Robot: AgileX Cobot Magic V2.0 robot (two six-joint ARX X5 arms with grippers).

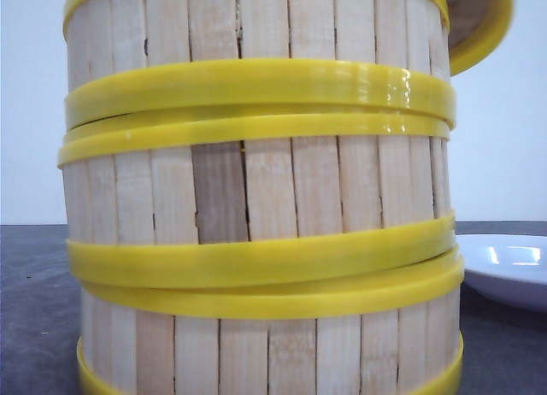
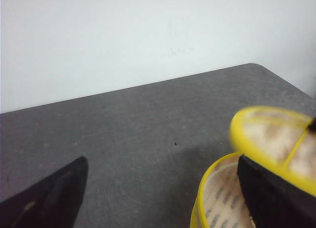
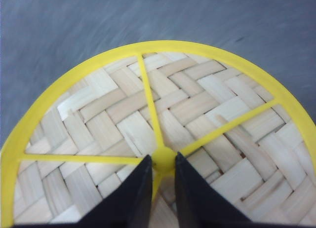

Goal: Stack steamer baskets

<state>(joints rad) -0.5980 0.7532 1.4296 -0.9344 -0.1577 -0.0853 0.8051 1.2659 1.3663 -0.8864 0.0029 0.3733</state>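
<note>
Steamer baskets [image 1: 256,232] fill your front view, three stacked close to the camera on the dark grey desk [image 1: 34,309], their yellow bands meeting at two seams. The bands sit slightly askew, so the stack is not quite flush. A white plate [image 1: 508,267] lies on the desk to the stack's right, apart from it. At the upper right corner you see a yellow-rimmed woven lid [image 1: 483,23] tilted above the top basket.

In your left wrist view, the left pincer [image 2: 163,193] is spread wide with nothing between its black fingers [image 2: 49,198]. The stack's open top [image 2: 222,198] and the blurred lid [image 2: 276,139] show near one finger.

In your right wrist view, the right pincer [image 3: 163,161] is closed on the lid's yellow centre knob [image 3: 163,159], where the yellow spokes meet over the bamboo weave. Grey desk lies beyond the lid's rim.
</note>
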